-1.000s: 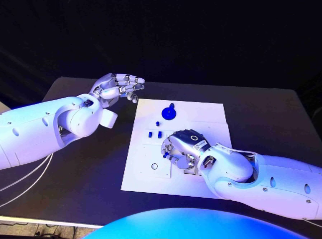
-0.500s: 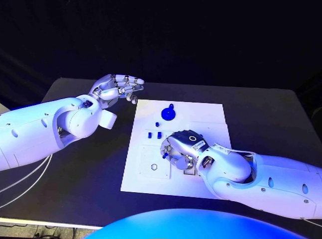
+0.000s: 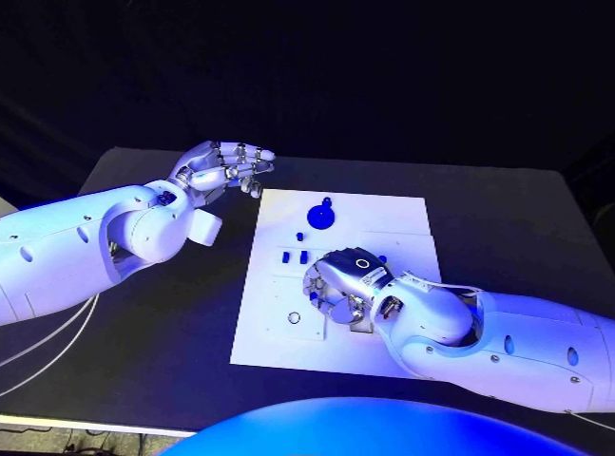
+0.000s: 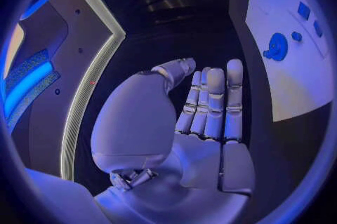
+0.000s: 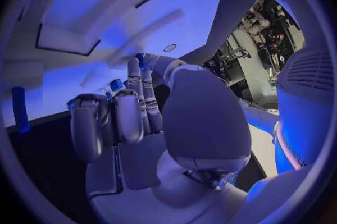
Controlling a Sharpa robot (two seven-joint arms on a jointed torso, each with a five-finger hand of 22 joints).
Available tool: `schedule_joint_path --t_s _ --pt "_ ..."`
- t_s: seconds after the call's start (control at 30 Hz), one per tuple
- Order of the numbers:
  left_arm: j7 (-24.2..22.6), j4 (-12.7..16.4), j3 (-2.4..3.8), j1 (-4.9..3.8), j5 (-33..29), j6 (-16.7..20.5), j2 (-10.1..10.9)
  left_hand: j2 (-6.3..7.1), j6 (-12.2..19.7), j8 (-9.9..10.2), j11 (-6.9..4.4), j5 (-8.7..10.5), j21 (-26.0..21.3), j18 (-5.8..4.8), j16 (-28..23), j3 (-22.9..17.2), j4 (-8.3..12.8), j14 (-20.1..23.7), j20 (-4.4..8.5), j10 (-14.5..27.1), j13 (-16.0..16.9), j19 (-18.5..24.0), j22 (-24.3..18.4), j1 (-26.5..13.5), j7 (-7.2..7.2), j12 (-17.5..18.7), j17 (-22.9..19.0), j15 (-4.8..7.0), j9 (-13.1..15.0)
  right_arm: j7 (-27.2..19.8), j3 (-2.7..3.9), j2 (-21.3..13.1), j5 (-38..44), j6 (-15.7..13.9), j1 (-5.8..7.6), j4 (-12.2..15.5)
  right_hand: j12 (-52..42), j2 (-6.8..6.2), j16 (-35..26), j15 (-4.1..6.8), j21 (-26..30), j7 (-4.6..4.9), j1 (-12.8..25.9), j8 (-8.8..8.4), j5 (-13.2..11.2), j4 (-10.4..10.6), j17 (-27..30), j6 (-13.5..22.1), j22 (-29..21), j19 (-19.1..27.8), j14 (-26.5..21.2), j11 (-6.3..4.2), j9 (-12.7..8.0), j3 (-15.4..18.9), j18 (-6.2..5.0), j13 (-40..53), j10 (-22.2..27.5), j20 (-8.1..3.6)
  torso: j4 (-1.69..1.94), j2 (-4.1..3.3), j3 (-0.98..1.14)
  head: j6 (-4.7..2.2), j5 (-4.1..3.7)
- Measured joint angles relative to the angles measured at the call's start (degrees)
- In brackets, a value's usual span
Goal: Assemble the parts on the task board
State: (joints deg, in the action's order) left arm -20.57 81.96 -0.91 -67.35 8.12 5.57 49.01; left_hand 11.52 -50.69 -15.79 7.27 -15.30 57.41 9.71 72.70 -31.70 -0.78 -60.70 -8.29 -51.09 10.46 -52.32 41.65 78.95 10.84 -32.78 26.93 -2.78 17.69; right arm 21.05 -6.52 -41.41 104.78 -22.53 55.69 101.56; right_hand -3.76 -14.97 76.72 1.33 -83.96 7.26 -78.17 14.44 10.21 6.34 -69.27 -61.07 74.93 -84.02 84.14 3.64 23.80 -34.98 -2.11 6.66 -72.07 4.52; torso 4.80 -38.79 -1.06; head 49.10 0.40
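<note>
Right hand (image 3: 338, 285) edged left over task board (image 3: 390, 214); left hand (image 3: 222, 166) unmoved.

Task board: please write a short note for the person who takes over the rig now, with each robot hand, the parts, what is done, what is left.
Left robot hand: over the table beside the task board, its far left corner; fingers straight, holding nothing.
Right robot hand: low over the board's middle, fingers curled; whether it holds a part cannot be told.
Parts: round blue part at the far end; small blue pieces just left of the right hand.
Done: unclear.
Left: the loose blue pieces appear not yet assembled.
</note>
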Motion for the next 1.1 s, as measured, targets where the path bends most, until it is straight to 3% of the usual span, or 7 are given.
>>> schedule_joint_path --t_s 0.23,0.33,0.43,0.53,0.73,0.93,1.1 --pt "0.13 0.06 0.00 0.00 0.00 -0.11 0.06 0.00 0.00 0.00 0.00 0.00 0.00 0.00 0.00 0.00 0.00 0.00 0.00 0.00 0.00 0.00 0.00 0.00 0.00 0.00 0.00 0.00 0.00 -0.05 -0.12 -0.08 -0.10 -0.10 -0.05 -0.22 0.00 -0.79 -0.57 -0.92 4.49 0.58 0.74 -1.58 0.00 0.61 1.64 1.84 -0.01 0.64 -0.12 1.04 -0.58 0.29 -0.01 -1.21 5.52 1.05 -0.02 0.00 0.00 0.05 -0.04" --pt "0.17 0.08 0.00 0.00 0.00 -0.15 0.08 0.00 0.00 0.00 0.00 0.00 0.00 0.00 0.00 0.00 0.00 0.00 0.00 0.00 0.00 0.00 0.00 0.00 0.00 0.00 0.01 0.00 -0.01 -0.05 -0.15 -0.28 -0.13 -0.30 -0.06 -0.17 0.01 -1.12 -1.23 -1.32 5.98 0.33 0.42 -2.40 0.00 0.37 2.52 2.78 -0.01 1.14 -0.12 1.40 -0.86 1.51 -0.96 -2.01 7.80 1.55 -0.03 0.00 0.03 0.02 -0.04" --pt "0.20 0.08 0.00 0.00 0.00 -0.19 0.10 0.00 0.00 0.00 0.00 0.00 0.00 0.00 0.00 0.00 0.00 0.00 0.00 0.00 0.00 0.00 -0.05 0.00 0.00 0.00 0.01 0.00 -0.01 -0.05 -0.18 -0.72 -0.15 -0.74 -0.07 0.05 0.02 -1.26 -1.55 -1.59 7.44 0.39 0.28 -3.38 0.00 0.26 3.50 3.68 -0.01 1.94 -0.09 1.79 -1.22 3.35 -0.96 -2.45 9.93 1.76 -0.05 0.00 0.05 -0.06 -0.12" --pt "0.22 0.08 0.00 0.00 0.00 -0.23 0.11 0.00 0.00 -0.21 0.00 0.00 0.00 0.00 0.00 0.00 0.00 0.00 0.00 0.41 -0.05 0.00 -0.04 0.00 0.00 0.00 0.01 0.00 -0.01 -0.05 -0.18 -1.35 -0.17 -1.30 -0.08 0.73 -0.78 -1.48 -1.99 -1.84 8.41 -0.56 0.03 -4.61 0.00 0.47 4.34 5.03 -0.45 2.28 -0.22 2.30 -1.74 6.13 -0.97 -2.66 11.57 2.05 -0.06 0.01 0.07 -0.13 -0.16" --pt "0.26 0.06 0.00 0.00 0.00 -0.29 0.12 0.00 0.00 -0.21 0.00 0.00 0.00 0.00 0.00 0.00 0.00 0.00 0.00 0.41 -0.05 0.00 -0.04 0.00 0.00 0.00 0.01 0.00 -0.02 -0.10 -0.14 -3.27 -0.28 -2.59 0.29 2.85 -2.68 -0.86 -2.00 -1.84 9.30 -0.84 -1.33 -5.40 -0.93 2.22 5.16 5.29 -1.13 2.28 -0.22 2.20 -2.24 11.08 -0.97 -2.66 12.70 2.05 -0.09 0.04 0.07 -0.25 -0.38" --pt "0.28 0.02 0.00 0.00 0.00 -0.37 0.11 0.00 0.00 -0.21 0.00 0.00 0.00 0.00 0.00 0.00 0.00 0.00 0.00 0.41 -0.05 0.00 -0.05 0.00 0.00 0.00 0.01 0.00 -0.02 -0.15 0.13 -6.53 -1.05 -3.42 2.13 5.23 -4.08 -0.43 -1.72 -1.84 9.30 -0.85 -2.37 -5.62 -1.14 3.65 4.94 5.28 -0.83 2.28 -0.22 2.20 -2.41 12.64 -0.97 -2.60 12.70 2.05 -0.09 0.06 0.06 -0.54 -0.87" --pt "0.28 -0.09 -0.07 0.00 0.00 -0.44 0.04 0.00 0.00 -0.21 0.00 0.00 0.00 0.00 0.00 0.00 0.00 0.21 0.00 0.41 -0.05 0.00 -0.04 0.00 0.00 0.00 0.01 -0.20 -0.02 -0.24 0.43 -10.00 -3.88 -3.16 5.47 6.21 -4.81 -0.57 -1.10 -1.83 8.62 -0.63 -3.12 -5.89 -1.18 4.04 4.08 5.06 0.02 2.05 -0.22 1.99 -2.55 13.04 -0.97 -2.50 12.49 1.82 -0.09 0.07 0.05 -0.96 -1.58"
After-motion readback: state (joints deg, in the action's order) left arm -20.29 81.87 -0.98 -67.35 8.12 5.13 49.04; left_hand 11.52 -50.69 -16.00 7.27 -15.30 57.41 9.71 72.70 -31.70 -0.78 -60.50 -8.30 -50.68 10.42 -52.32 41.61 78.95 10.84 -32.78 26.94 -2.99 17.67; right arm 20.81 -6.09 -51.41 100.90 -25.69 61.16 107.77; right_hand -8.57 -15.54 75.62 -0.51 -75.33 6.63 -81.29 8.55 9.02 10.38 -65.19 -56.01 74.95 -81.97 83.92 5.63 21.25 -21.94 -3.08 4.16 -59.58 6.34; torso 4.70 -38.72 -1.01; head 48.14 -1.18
